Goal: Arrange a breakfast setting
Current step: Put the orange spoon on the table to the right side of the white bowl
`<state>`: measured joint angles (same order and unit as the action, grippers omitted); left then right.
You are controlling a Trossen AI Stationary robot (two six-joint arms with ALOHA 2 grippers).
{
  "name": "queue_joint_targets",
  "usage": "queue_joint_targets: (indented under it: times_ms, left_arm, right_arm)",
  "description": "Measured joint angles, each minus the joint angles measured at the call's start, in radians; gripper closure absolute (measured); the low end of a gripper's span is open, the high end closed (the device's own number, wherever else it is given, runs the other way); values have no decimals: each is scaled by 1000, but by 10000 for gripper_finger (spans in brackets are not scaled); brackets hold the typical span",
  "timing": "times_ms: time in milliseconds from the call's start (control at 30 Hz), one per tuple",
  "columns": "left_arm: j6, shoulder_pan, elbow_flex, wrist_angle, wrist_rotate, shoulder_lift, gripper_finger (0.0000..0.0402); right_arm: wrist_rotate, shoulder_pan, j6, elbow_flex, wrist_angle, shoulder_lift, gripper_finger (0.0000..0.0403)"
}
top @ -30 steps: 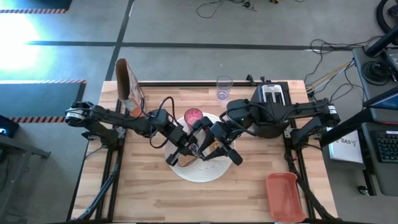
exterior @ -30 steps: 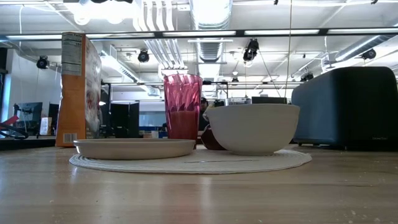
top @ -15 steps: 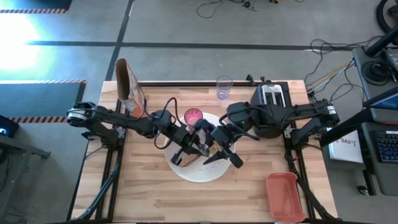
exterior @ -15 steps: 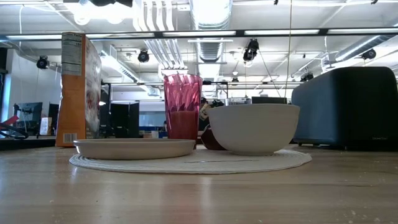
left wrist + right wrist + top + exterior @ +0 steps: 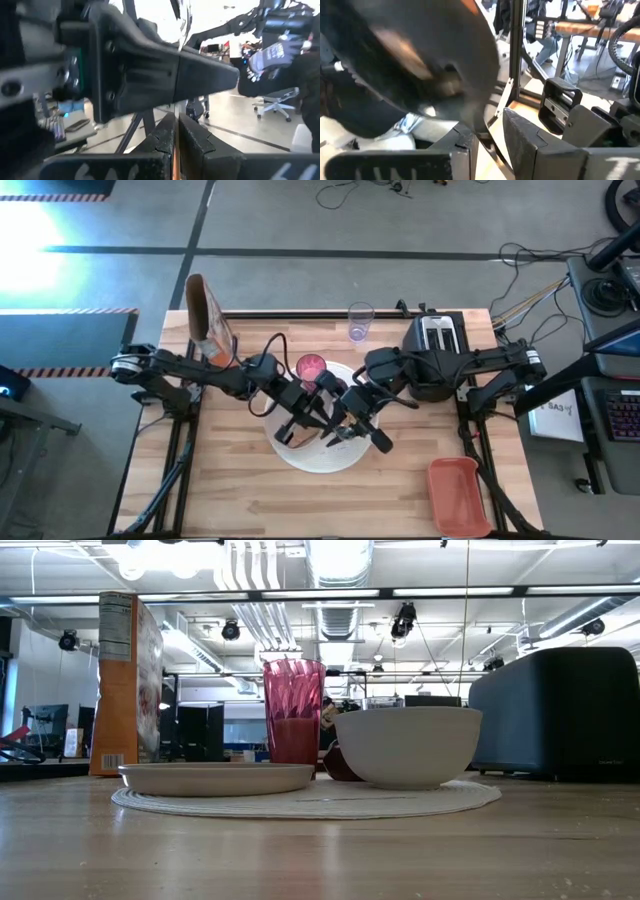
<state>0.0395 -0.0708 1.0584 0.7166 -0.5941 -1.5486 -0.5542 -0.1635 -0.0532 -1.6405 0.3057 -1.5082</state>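
A large round white placemat [image 5: 322,454] lies at the table's middle, also in the low view [image 5: 305,800]. On it rest a small white plate [image 5: 215,778], a white bowl [image 5: 407,745] and a small red fruit [image 5: 338,764]. The pink cup [image 5: 311,367] stands at its far edge. Toast [image 5: 291,438] lies on its left part. The clear glass [image 5: 359,322] stands farther back. My left gripper [image 5: 312,418] is shut above the placemat [image 5: 175,145]. My right gripper [image 5: 340,430] stands close beside it, its fingers a little apart [image 5: 487,145]. The spoon is hidden.
A black toaster [image 5: 438,332] stands at the back right and a cereal box [image 5: 205,320] at the back left. A red tray [image 5: 460,495] lies at the near right corner. Bare wood [image 5: 230,490] shows along the near left.
My left gripper has barely moved above the large placemat. My right gripper has turned a little in place. The dishes on the placemat have stayed where they were.
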Motion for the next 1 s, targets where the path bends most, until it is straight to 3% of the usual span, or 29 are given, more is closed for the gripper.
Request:
queue_joint_targets:
  times_ms: [300, 633, 1000]
  left_arm:
    - [-9, -1, 36, -3, -55, -16, 402]
    - [-22, -2, 32, -1, -70, -16, 401]
    - [-56, -2, 37, -37, -69, -15, 401]
  right_arm:
    - [2, -1, -1, 0, 17, 2, 319]
    - [22, -2, -42, 0, 25, 2, 388]
    - [57, -5, -40, 1, 32, 2, 394]
